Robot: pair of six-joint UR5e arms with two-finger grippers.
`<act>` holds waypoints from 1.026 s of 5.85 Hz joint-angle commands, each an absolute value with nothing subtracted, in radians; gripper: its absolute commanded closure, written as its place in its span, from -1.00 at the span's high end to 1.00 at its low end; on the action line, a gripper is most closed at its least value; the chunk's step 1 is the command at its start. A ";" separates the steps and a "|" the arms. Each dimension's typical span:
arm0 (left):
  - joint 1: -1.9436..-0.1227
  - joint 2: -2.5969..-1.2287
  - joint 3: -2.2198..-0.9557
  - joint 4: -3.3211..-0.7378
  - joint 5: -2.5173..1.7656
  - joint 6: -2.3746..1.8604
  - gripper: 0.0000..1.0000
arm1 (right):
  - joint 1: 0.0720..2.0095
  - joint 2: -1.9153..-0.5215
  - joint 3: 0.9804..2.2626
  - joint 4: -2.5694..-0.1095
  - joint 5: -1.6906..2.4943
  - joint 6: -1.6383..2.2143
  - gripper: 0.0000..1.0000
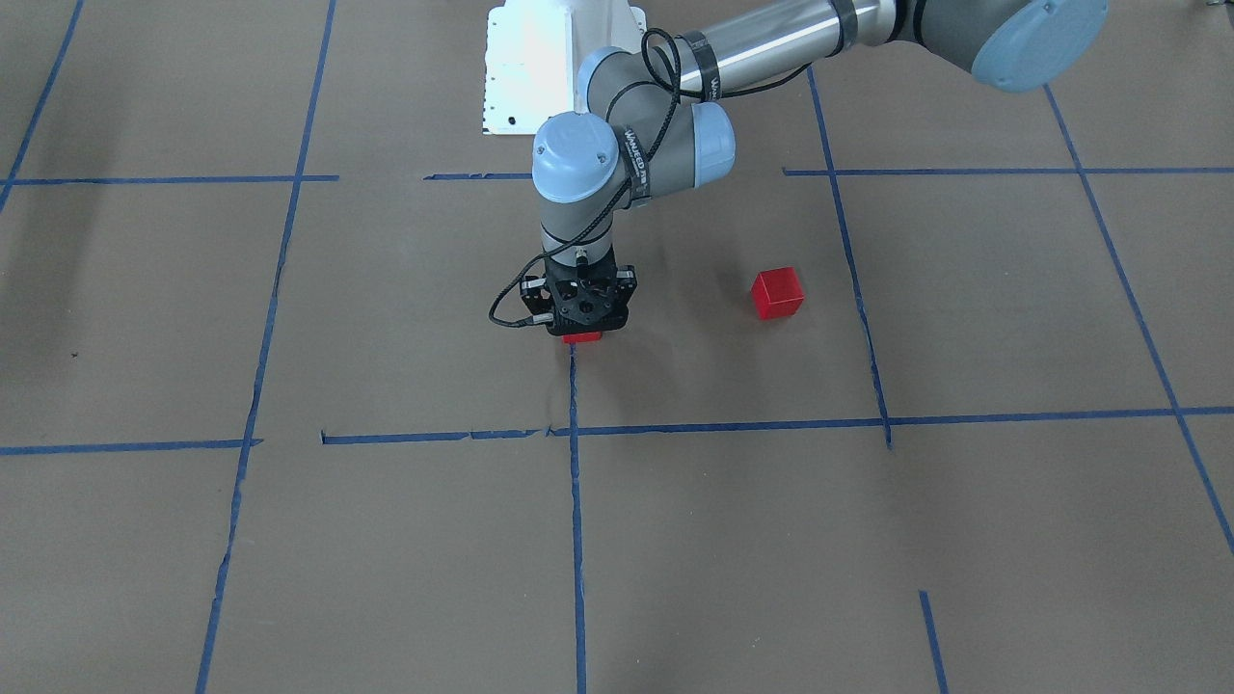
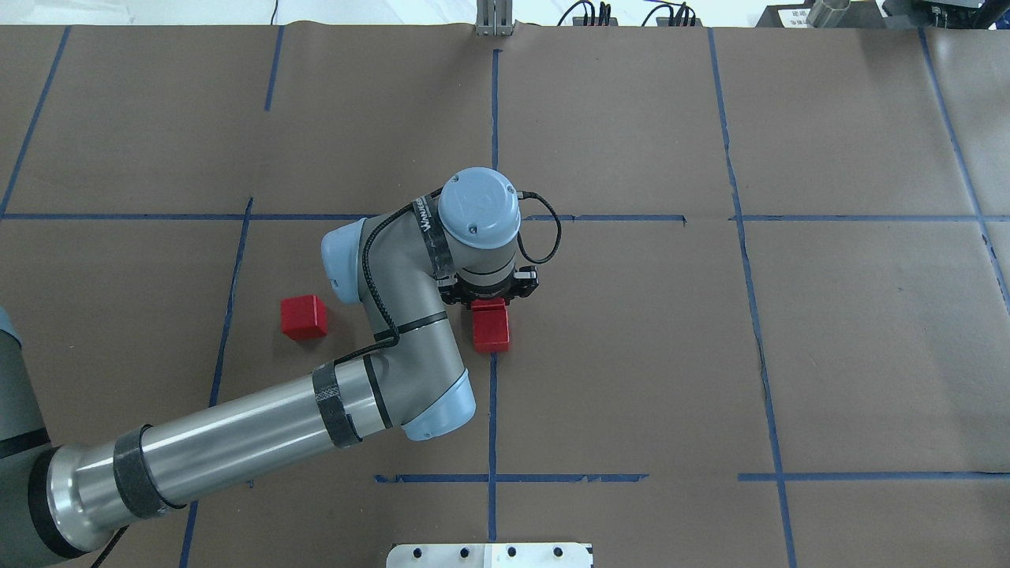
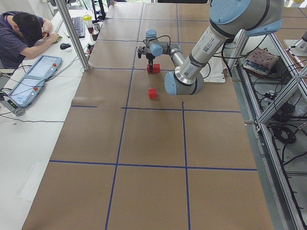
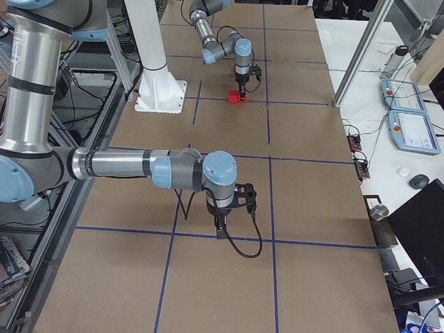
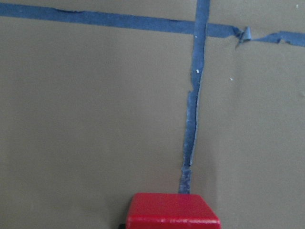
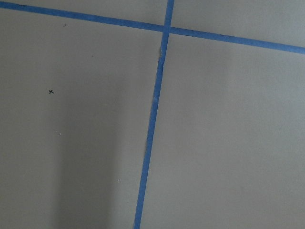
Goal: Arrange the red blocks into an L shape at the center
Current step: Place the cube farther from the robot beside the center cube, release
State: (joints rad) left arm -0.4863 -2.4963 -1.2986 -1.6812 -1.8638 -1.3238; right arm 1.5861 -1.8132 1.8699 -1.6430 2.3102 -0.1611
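My left gripper (image 1: 581,328) is low at the center, its fingers shut on a red block (image 1: 581,336) that rests on the brown paper at the end of a blue tape line (image 1: 574,386). The left wrist view shows this block (image 5: 172,212) at the bottom edge. In the overhead view the gripper (image 2: 489,293) hides it, and a second red block (image 2: 491,331) lies against it on the near side. A third red block (image 1: 777,293) (image 2: 304,317) sits alone toward my left. My right gripper (image 4: 220,225) hangs over bare paper far from the blocks; I cannot tell whether it is open.
The white robot base plate (image 2: 489,554) lies at the table's near edge. A person (image 3: 29,33) sits at a side desk with teach pendants (image 3: 29,84). The left forearm (image 2: 237,442) crosses the table's left half.
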 commanded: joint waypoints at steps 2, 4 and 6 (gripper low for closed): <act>-0.486 -2.503 -1.295 -1.680 -1.864 -1.338 -0.32 | 1.586 -1.813 1.870 -1.644 2.310 -0.161 1.00; -0.485 -2.507 -1.292 -1.680 -1.864 -1.344 -0.31 | 1.586 -1.813 1.868 -1.643 2.310 -0.161 1.00; -0.486 -2.507 -1.292 -1.680 -1.864 -1.344 -0.19 | 1.586 -1.813 1.868 -1.643 2.310 -0.161 1.00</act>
